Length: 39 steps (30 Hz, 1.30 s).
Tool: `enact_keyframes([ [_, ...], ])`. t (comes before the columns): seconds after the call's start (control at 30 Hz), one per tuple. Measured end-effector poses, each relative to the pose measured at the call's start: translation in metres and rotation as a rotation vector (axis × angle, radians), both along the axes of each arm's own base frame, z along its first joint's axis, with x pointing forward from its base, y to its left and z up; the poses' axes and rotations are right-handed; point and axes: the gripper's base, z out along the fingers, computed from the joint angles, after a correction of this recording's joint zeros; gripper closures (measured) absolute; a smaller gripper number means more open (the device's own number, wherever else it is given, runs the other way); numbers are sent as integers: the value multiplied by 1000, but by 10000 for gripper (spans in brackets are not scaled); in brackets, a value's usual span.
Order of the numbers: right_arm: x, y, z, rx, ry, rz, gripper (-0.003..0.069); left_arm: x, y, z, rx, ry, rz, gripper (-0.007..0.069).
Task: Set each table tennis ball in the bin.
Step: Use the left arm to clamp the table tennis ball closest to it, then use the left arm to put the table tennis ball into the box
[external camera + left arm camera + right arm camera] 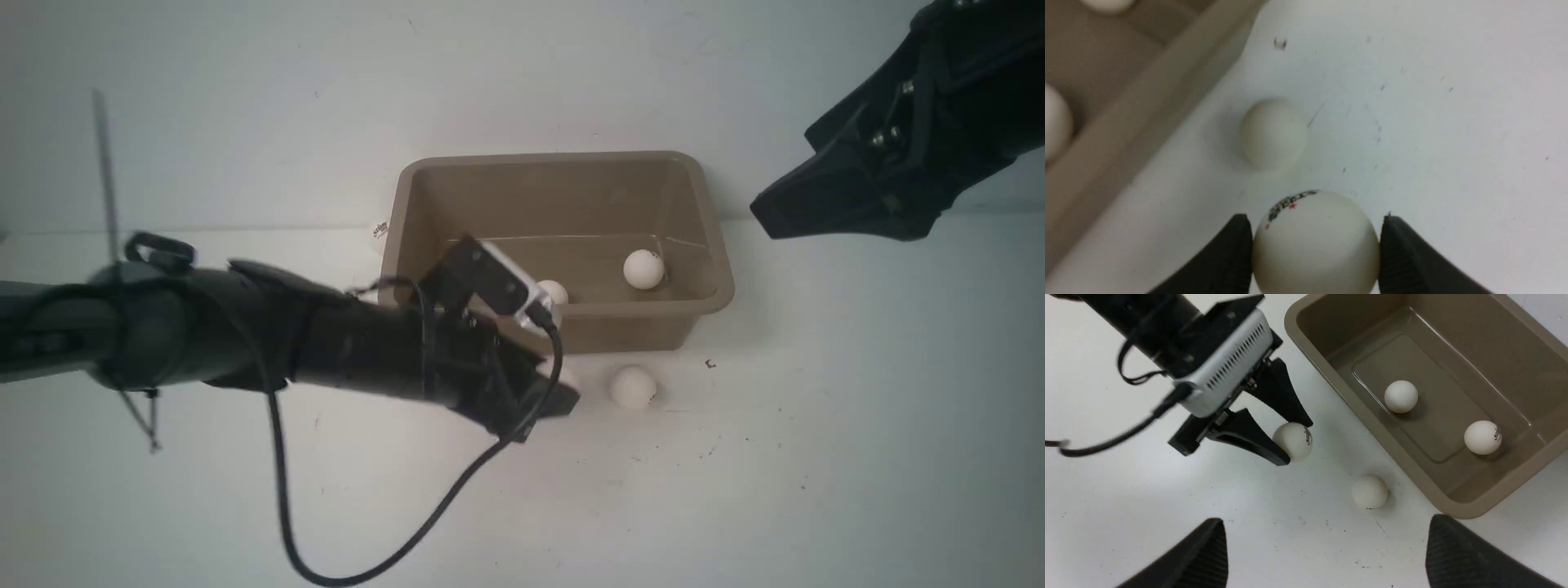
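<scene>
The taupe bin stands at the table's middle with two table tennis balls inside. My left gripper is low in front of the bin's near wall. It is shut on a logo-printed ball, both fingers touching the ball's sides, the ball clear of the table top. Another ball lies loose on the table just right of that gripper, near the bin. A further ball peeks out behind the bin's far left corner. Open and empty, my right gripper hangs above the table at the right.
The left arm's black cable loops down over the near table. The right arm hangs at the upper right, beside the bin's right end. The white table is speckled with small dark marks.
</scene>
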Motion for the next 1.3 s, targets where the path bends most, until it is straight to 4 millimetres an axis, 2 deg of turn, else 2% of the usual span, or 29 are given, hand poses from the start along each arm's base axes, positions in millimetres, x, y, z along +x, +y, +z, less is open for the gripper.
enact_keyframes([
  [0.03,0,0,0,0,0,0,69,0,0,0,0,0,-2,272],
  [0.07,0,0,0,0,0,0,69,-5,2,24,-16,-82,-6,272],
  [0.13,0,0,0,0,0,0,69,-4,5,37,-12,-154,19,272],
  [0.2,0,0,0,2,1,0,69,6,10,50,19,-276,88,272],
  [0.27,0,0,0,5,1,1,69,20,16,52,75,-368,106,272],
  [0.43,0,1,1,17,4,3,69,52,18,36,126,-388,129,272],
  [0.47,-1,1,1,21,5,4,69,64,17,29,137,-384,143,272],
  [0.63,-1,2,1,29,7,6,69,89,10,13,144,-380,146,270],
  [0.7,-1,2,1,29,7,6,69,93,9,8,147,-375,147,250],
  [0.87,-1,2,2,33,8,7,69,100,15,4,181,-341,243,102],
  [0.97,-1,3,2,36,9,7,69,100,18,13,162,-322,304,90],
  [1.07,-1,3,2,36,9,8,69,90,19,38,75,-307,334,95],
  [1.17,-1,2,2,33,8,7,69,66,15,64,-53,-271,267,115],
  [1.23,-1,2,1,29,7,6,69,49,12,73,-103,-229,198,129],
  [1.3,-1,2,1,29,7,6,69,34,10,73,-127,-168,132,139],
])
